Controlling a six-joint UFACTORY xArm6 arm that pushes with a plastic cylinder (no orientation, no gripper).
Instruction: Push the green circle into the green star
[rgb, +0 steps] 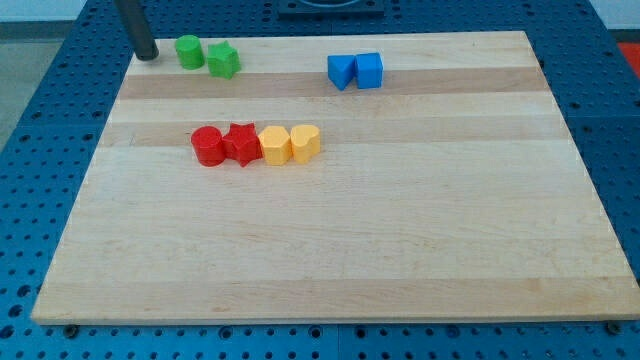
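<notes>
Green circle (190, 51) already nudged against green star (224, 61), rod tip (146, 55) just left; no jaws fitted

Single camera, raised, at the near edge of the wooden board (330, 250), looking down and away across it. Whole board in frame, blue perforated table (60, 120) around it. No second view.

Only the rod shows: plain dark grey/black cylinder, smooth, no markings or cables visible. My tip (147, 56) is blunt w/ a rounded end, same dark colour.
</notes>
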